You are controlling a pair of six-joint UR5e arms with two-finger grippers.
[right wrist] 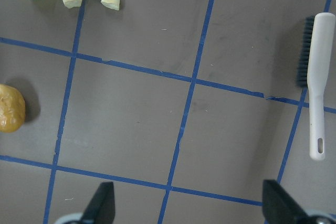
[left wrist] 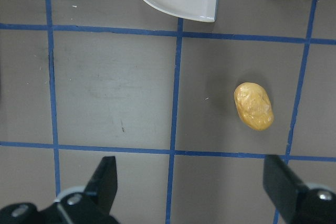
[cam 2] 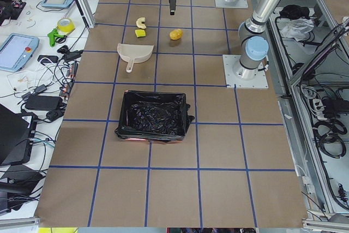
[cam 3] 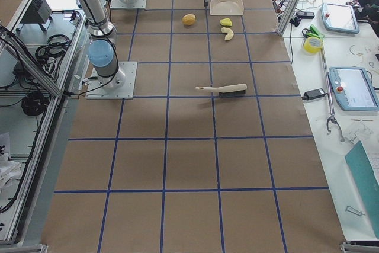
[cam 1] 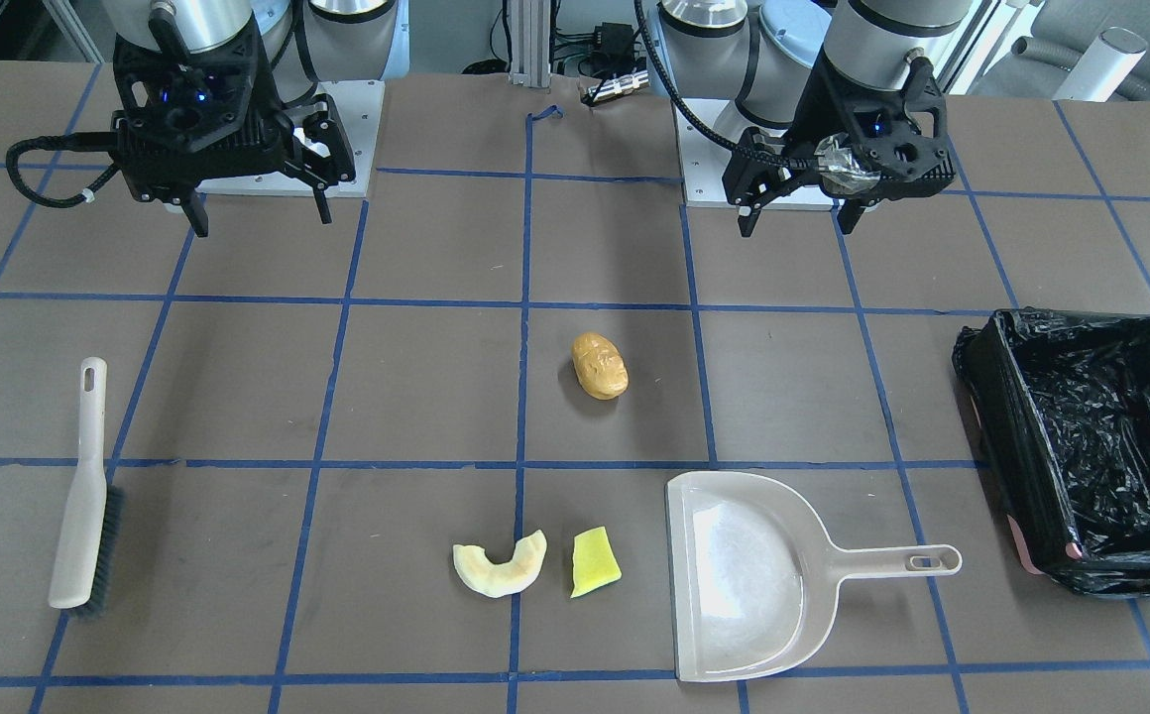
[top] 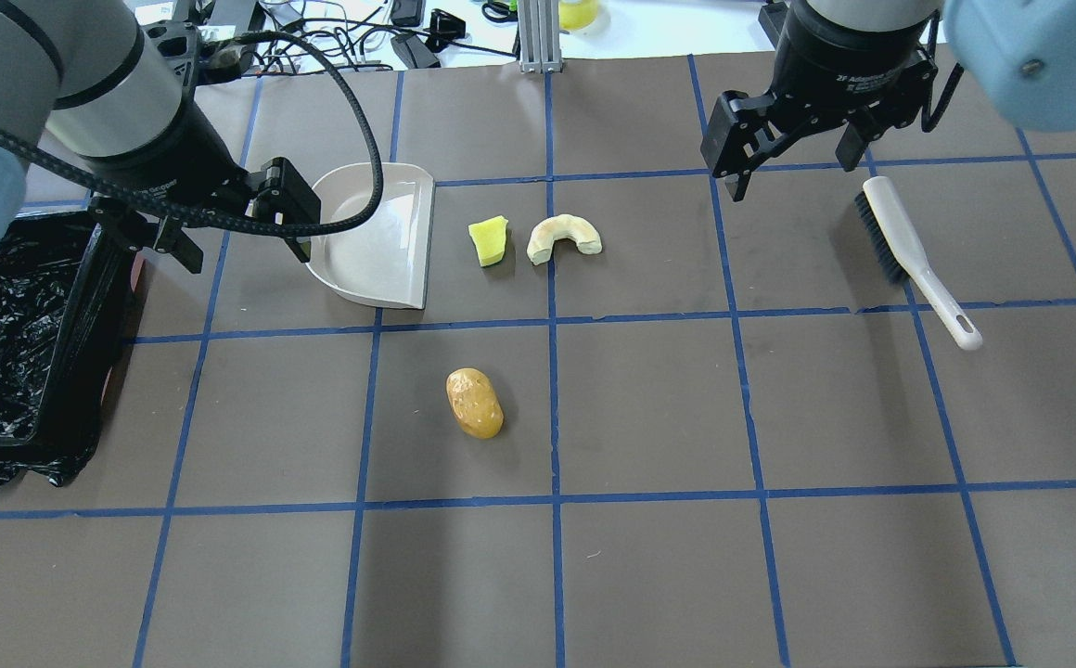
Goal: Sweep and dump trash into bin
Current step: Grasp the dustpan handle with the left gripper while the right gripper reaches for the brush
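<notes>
The golden-brown lump [cam 1: 600,365] lies mid-table, also in the overhead view [top: 474,403] and the left wrist view [left wrist: 253,106]. The pale crescent slice [cam 1: 501,565] and the yellow-green wedge [cam 1: 594,562] lie side by side next to the mouth of the beige dustpan [cam 1: 748,575]. The pink bin [cam 1: 989,397] with its black bag stands on the robot's left side. My left gripper [cam 1: 798,213] hangs open and empty above the table near its base [left wrist: 191,182]. My right gripper [cam 1: 260,213] is open and empty too [right wrist: 190,203].
A beige hand brush [cam 1: 84,496] with dark bristles lies on the robot's right side, also in the right wrist view [right wrist: 317,82]. The dustpan handle [cam 1: 907,562] points toward the bin. Blue tape lines grid the brown table.
</notes>
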